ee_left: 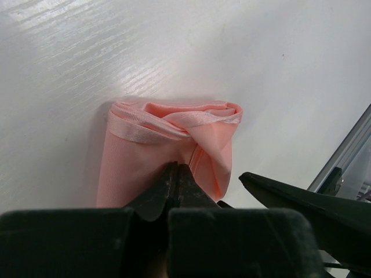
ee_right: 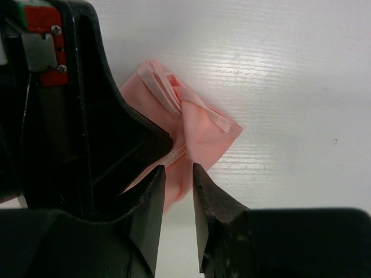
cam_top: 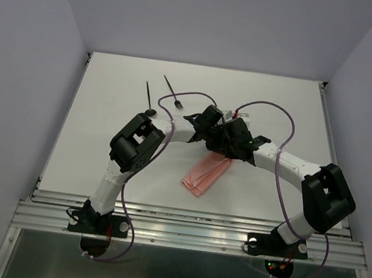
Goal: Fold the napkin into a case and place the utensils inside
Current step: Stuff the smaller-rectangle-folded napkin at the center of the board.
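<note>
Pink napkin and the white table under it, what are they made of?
The napkin looks like thin, soft cloth: it wrinkles and folds, and the band along its hem has a satiny shine. The table looks hard, white and glossy, with fine grain lines catching the light. It could be painted wood or laminate; I cannot tell which.

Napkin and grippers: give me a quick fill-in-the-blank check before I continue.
The left gripper is ____ on the napkin.
The right gripper, beside it, has a gap between its fingers, so it is ____.
From above, the spoon lies to the ____ of the fork.
Missing words: shut; open; left.
</note>
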### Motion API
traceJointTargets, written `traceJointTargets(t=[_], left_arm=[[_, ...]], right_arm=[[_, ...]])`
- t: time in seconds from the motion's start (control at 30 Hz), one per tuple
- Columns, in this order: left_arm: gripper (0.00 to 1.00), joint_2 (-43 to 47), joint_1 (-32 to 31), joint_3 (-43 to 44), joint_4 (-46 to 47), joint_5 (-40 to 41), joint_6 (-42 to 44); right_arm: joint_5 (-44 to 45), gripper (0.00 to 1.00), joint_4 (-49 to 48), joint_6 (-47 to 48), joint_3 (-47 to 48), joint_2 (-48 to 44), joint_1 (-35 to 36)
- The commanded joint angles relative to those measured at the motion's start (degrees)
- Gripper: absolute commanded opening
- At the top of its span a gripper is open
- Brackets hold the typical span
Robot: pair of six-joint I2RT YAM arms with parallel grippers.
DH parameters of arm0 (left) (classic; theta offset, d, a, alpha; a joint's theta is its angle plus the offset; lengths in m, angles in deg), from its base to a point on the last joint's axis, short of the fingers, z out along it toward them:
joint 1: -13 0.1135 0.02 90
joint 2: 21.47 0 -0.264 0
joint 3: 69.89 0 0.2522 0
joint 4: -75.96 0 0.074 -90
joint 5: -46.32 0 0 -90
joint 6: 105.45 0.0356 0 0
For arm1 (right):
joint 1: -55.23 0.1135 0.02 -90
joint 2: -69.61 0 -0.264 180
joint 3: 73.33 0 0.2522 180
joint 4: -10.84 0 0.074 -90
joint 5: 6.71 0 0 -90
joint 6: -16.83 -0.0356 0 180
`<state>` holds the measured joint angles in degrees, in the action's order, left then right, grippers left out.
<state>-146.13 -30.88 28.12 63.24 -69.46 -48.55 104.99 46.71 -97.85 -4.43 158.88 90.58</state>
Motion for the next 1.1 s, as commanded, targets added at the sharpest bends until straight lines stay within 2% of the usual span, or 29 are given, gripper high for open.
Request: traceJointTargets(t=[0.0,0.27,0.47,0.73,1.07], left_arm=[[0.00,-0.41,-0.42,0.39,-1.48,0.56,1.02],[0.00,0.30,-0.42,0.13,-1.48,0.56,1.11],[0.00,0.56,-0.42,0.04,-1.48,0.47,1.11],[0.00,0.30,-0.51,1.18,-1.48,-0.06,0.67],[0.00,-1.90,-1.12,4.78,-1.48,-1.81,-0.21]], right_arm=[[3.18,0.31,0.57,0.78,2.70,1.69,0.42],[5.99,0.27,0.30,-0.27,3.05,4.41,0.42],[7.57,0.01,0.48,-0.97,3.05,3.19,0.42],[4.85,0.01,-1.19,-1.85,2.08,-0.59,0.42],[0.98,0.01,-2.07,-2.12,1.64,-0.25,0.42]])
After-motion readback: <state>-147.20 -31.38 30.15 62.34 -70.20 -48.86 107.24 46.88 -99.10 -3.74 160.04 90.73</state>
